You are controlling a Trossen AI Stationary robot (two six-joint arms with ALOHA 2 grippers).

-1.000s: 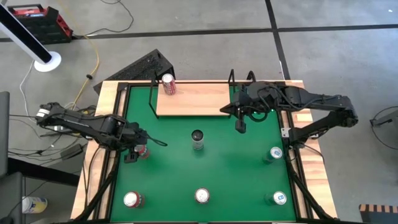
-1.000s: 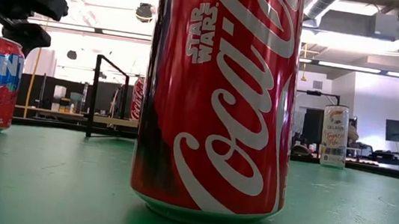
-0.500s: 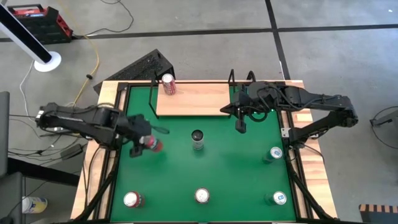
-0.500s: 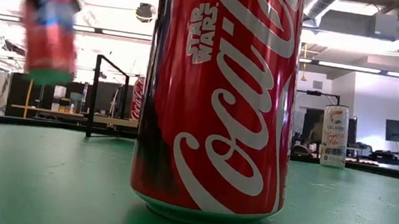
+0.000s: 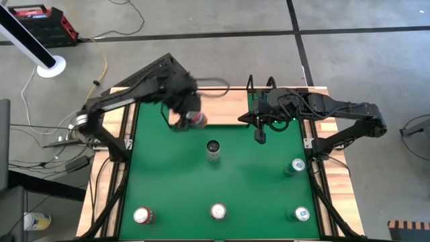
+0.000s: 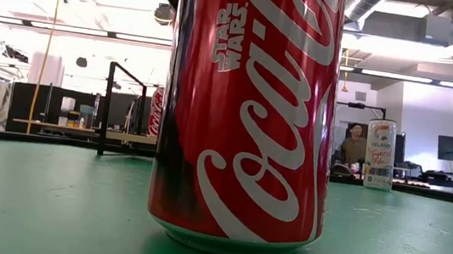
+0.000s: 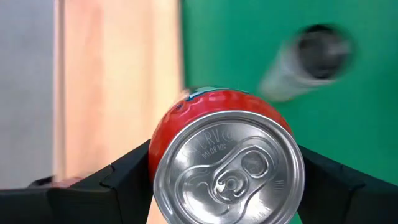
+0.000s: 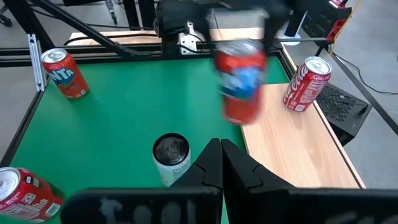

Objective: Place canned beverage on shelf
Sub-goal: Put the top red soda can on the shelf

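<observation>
I see the left gripper [image 5: 190, 115] clamped on a red aluminium drink can [image 5: 196, 119], held in the air over the front edge of the light-wood shelf board [image 5: 225, 106]. Right gripper [image 5: 259, 136] pinched closed on nothing, hovering near the shelf's right end.

The red cylindrical aluminium can [image 7: 227, 165] clamped between the matt black plastic fingers [image 7: 118, 180] of the left gripper [image 5: 185, 111] shows a bright brushed-metal lid and a glossy painted wall. Beneath that gripper, the flat pale wooden shelf board [image 5: 225, 107] looks smooth with a fine straight grain and a dull sheen, edged by thin black metal rails [image 5: 250, 84]. Just beyond it spreads the green felt tabletop [image 5: 255, 181], matt and faintly fuzzy. Ahead of the closed right gripper [image 8: 221, 155], a slim white can with a dark lid [image 8: 171, 158] looks satin. Close to the low camera, a tall red cola can [image 6: 249, 112] is highly glossy.
</observation>
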